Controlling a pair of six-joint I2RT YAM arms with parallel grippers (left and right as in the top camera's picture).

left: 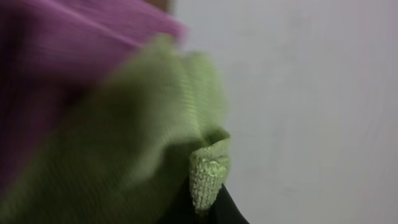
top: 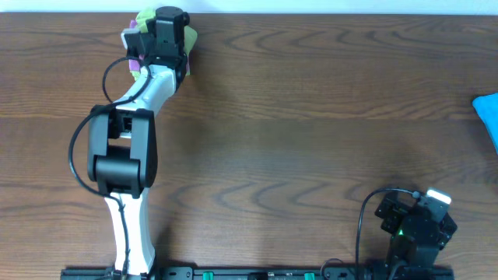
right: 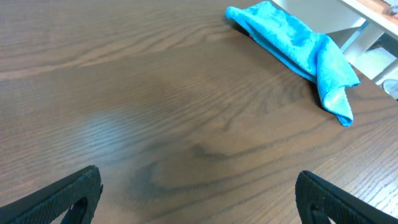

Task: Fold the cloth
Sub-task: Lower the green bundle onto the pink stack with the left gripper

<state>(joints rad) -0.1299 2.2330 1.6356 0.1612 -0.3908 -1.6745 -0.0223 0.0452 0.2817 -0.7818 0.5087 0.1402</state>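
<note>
At far-left table (top: pixel 311 117) edge: L gripper (top: pixel 161 31) clamped on cloth (left: pixel 143 124), prob. to lay it on purple cloth (left: pixel 62 43); R gripper (right: pixel 199 202) jaws apart, parked.

On my screens, the cloth (left: pixel 155 143) shows plain lime green with a fine woven texture. It sits against a purple cloth (left: pixel 56 43) that carries no pattern either. The blue cloth (right: pixel 298 43) is a bright, solid blue. The table (top: pixel 311 117) is dark brown, streaked with wavy wood grain. My left arm (top: pixel 132 233) is white with black joints, and the right arm (top: pixel 412 225) is black, with one small green light glowing on it.
</note>
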